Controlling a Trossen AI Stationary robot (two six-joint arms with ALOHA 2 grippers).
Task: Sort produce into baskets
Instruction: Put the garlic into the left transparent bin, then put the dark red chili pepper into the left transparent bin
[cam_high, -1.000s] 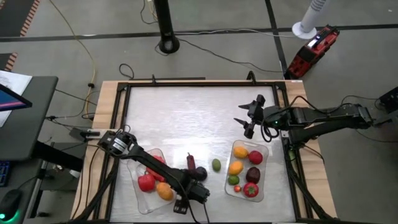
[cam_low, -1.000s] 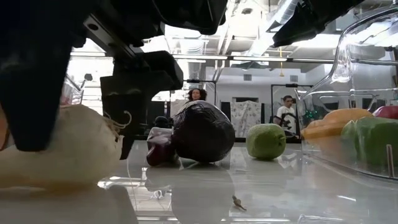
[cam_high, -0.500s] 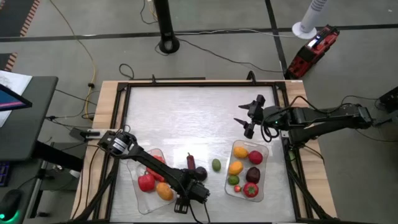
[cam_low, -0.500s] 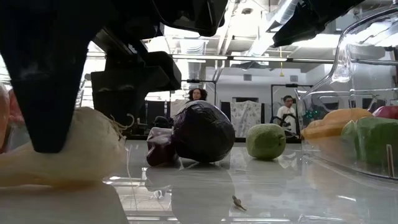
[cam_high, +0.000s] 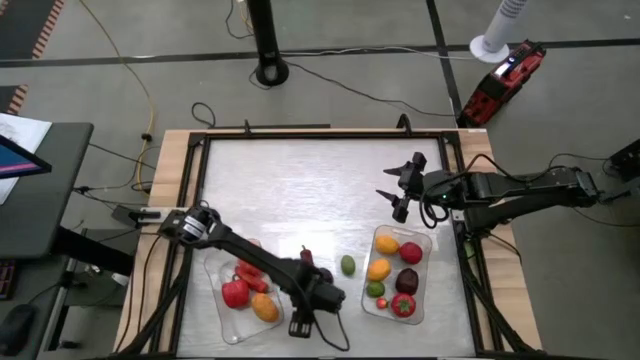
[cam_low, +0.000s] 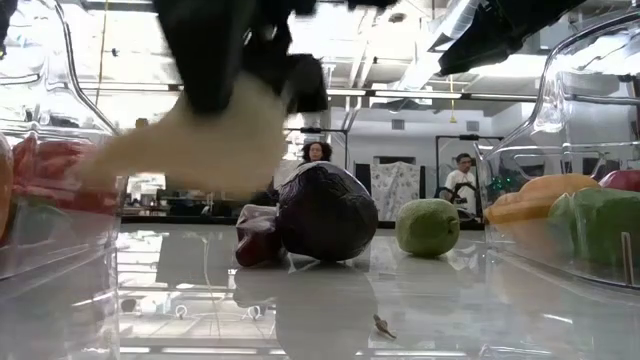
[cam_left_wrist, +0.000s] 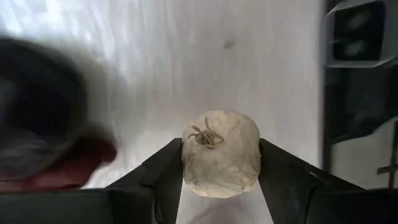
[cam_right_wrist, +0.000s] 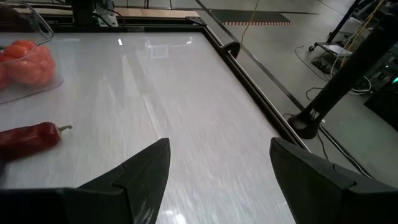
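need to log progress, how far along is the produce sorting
Well along. Done: several pieces sit in the left basket and the right basket. In hand: the left pincer is shut on the garlic, lifted off the table. Left: the lime, the purple piece and the red chili lie loose between the baskets. The right pincer waits open above the table.

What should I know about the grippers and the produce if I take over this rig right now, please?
Left gripper: shut on the pale garlic, lifted off the table between the two baskets.
Right gripper: open, empty, hovering beyond the right basket.
Done: left basket holds red and orange pieces; right basket holds about six.
Left: garlic to drop in a basket; dark purple piece, red chilli and green lime lie loose on the table.
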